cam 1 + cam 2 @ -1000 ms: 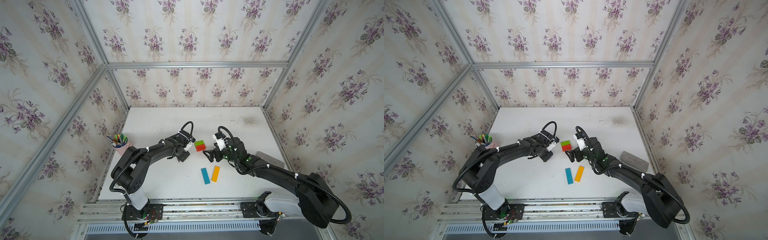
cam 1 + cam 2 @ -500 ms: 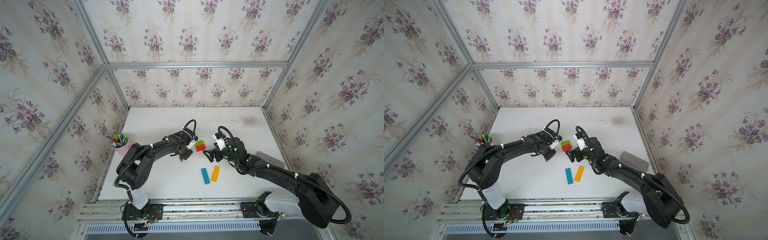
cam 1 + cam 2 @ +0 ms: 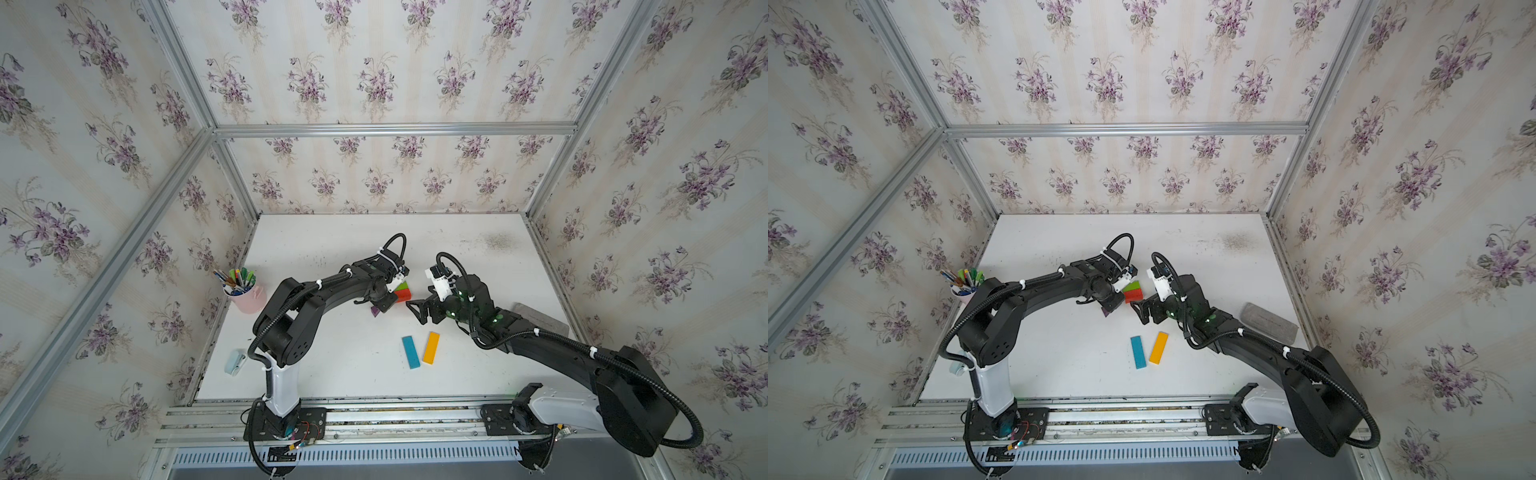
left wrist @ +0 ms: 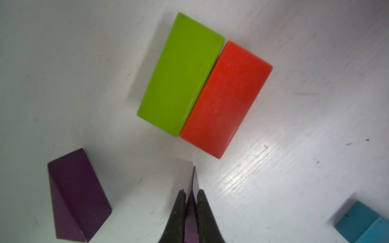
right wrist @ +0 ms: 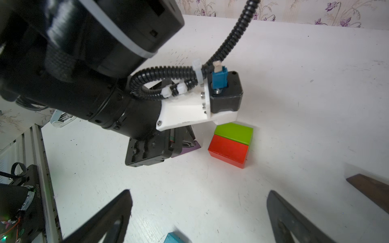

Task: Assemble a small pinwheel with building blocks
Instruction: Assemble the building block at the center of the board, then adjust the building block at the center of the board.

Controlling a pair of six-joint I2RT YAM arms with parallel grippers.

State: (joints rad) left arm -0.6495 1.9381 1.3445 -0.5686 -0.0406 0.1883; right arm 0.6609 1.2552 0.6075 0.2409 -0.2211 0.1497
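Observation:
A green block [image 4: 181, 73] and a red block [image 4: 225, 98] lie side by side, touching, as a square mid-table [image 3: 402, 290]. My left gripper [image 4: 191, 192] is shut on a thin purple wedge [image 4: 194, 183], whose tip sits just short of the red block's corner. A second purple wedge [image 4: 75, 202] lies loose beside it. In both top views the blue bar [image 3: 410, 351] and orange bar [image 3: 431, 347] lie apart, nearer the front. My right gripper [image 5: 200, 195] hovers open and empty, right of the square [image 3: 417, 309]. A brown wedge [image 5: 372, 189] lies beside it.
A pink cup with pens [image 3: 245, 291] stands at the left edge. A small pale-blue object [image 3: 235, 360] lies at the front left. A grey pad [image 3: 540, 320] lies at the right edge. Papered walls close in three sides.
My left gripper has moved right, closer to the green and red blocks, carrying the purple wedge. The right arm has not moved.

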